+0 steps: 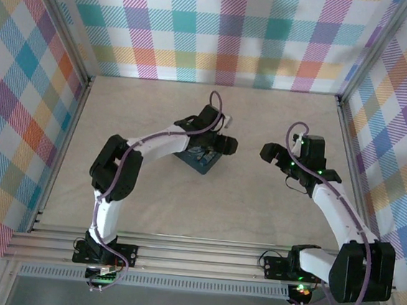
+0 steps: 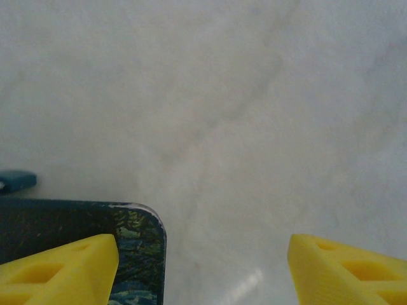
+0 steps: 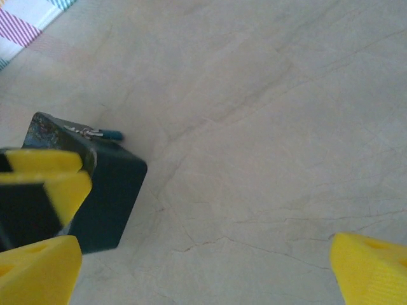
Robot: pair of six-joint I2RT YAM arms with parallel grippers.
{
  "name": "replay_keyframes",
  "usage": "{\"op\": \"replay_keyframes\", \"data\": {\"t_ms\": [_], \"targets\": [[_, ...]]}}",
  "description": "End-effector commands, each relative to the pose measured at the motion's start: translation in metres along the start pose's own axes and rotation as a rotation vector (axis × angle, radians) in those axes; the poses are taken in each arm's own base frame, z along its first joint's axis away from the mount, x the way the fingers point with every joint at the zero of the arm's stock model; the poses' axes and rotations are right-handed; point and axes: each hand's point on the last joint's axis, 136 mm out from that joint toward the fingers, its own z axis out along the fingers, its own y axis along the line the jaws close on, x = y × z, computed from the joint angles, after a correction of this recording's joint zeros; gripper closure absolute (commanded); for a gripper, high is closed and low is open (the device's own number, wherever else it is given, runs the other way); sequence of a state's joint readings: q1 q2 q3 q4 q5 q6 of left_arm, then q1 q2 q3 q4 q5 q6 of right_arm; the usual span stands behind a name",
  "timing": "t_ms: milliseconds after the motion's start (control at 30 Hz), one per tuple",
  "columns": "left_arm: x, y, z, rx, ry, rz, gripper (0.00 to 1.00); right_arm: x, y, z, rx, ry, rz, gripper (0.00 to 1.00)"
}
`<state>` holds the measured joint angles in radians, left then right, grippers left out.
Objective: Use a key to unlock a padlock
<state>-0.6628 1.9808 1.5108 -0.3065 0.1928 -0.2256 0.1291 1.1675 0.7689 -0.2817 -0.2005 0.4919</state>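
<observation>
The dark blue-green tin [image 1: 201, 162] with the swirly print lies mid-table. My left gripper [image 1: 224, 146] hovers open over the tin's right end. In the left wrist view one yellow fingertip [image 2: 63, 267] overlaps the tin's corner [image 2: 137, 254] and the other is over bare table. A small blue piece [image 2: 16, 181], likely the padlock, peeks out past the tin's far edge. In the right wrist view it is the blue tip [image 3: 112, 134] with silvery metal bits [image 3: 84, 131] behind the tin [image 3: 108, 190]. My right gripper [image 1: 270, 154] is open to the right of the tin, over bare table. The key is not clearly seen.
The pale marbled tabletop [image 1: 157, 105] is walled by plaid panels on three sides [image 1: 222, 32]. The left gripper's yellow and black finger [image 3: 38, 184] stands in front of the tin in the right wrist view. The two grippers face each other a short gap apart.
</observation>
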Motion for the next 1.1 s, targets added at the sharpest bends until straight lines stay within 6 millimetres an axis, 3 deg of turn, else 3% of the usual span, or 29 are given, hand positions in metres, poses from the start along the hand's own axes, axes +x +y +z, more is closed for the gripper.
{"op": "replay_keyframes", "data": {"t_ms": [0, 133, 233, 433, 567, 667, 733, 833, 967, 1067], "targets": [[0.013, 0.017, -0.048, -0.086, 0.013, -0.056, 0.28, -0.001, 0.013, 0.009, -0.038, 0.055, 0.008, 0.02], [0.027, 0.031, -0.085, -0.171, -0.025, -0.089, 0.27, -0.004, 0.033, 0.030, -0.083, 0.118, -0.034, 0.05], [0.052, 0.050, -0.098, -0.217, -0.015, -0.188, 0.26, -0.002, 0.055, 0.052, -0.122, 0.183, -0.081, 0.05], [0.099, 0.072, -0.101, -0.191, -0.005, -0.423, 0.26, 0.015, 0.105, 0.101, -0.204, 0.317, -0.174, 0.05], [0.105, 0.065, -0.095, -0.117, -0.009, -0.474, 0.25, 0.032, 0.127, 0.124, -0.293, 0.401, -0.141, 0.10], [0.092, 0.067, -0.087, -0.088, -0.037, -0.496, 0.26, 0.047, 0.136, 0.134, -0.341, 0.445, -0.126, 0.21], [0.085, 0.070, -0.083, -0.079, -0.040, -0.506, 0.27, 0.057, 0.141, 0.135, -0.361, 0.469, -0.141, 0.37], [0.072, 0.074, -0.077, -0.074, -0.048, -0.503, 0.28, 0.073, 0.142, 0.134, -0.367, 0.500, -0.169, 0.53], [0.053, 0.078, -0.065, -0.065, -0.041, -0.480, 0.28, 0.096, 0.139, 0.129, -0.370, 0.538, -0.188, 0.64], [0.038, 0.079, -0.055, -0.061, -0.033, -0.456, 0.29, 0.117, 0.137, 0.123, -0.370, 0.577, -0.200, 0.66]]}}
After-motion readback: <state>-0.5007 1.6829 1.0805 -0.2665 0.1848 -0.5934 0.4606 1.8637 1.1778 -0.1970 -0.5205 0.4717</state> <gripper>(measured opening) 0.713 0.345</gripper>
